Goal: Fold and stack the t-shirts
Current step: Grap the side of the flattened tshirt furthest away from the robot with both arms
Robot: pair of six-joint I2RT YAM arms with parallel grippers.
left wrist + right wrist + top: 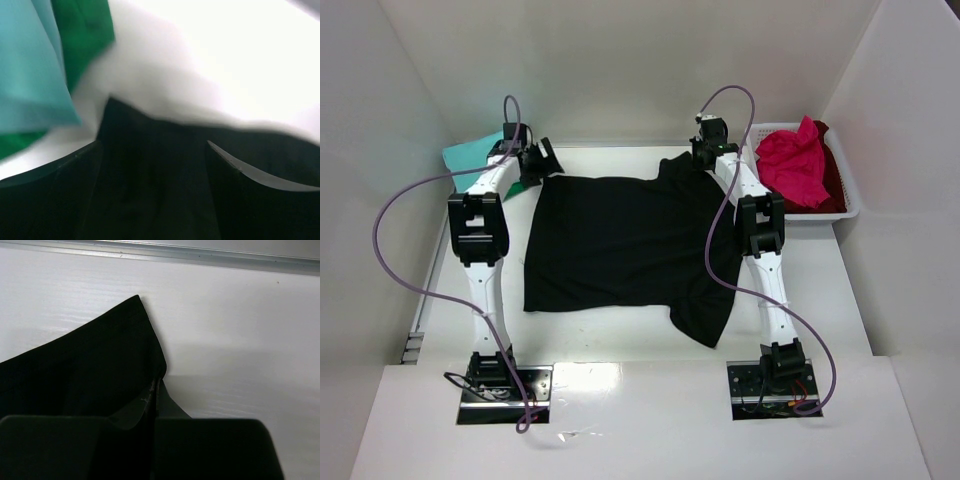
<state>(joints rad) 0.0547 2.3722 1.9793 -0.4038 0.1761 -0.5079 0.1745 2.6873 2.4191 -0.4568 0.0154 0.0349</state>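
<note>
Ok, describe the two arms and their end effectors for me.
The left arm and right arm are white tubes with black joint housings. A purple cable runs along each to a metal base plate. The left end effector and right end effector are black, with flat dark fingers.

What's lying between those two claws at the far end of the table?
The black shirt, spread flat: its far edge runs from the left gripper to the right gripper. The top view shows it.

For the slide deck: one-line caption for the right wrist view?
Right gripper shut on an edge of the black cloth t-shirt over the white table.
</note>
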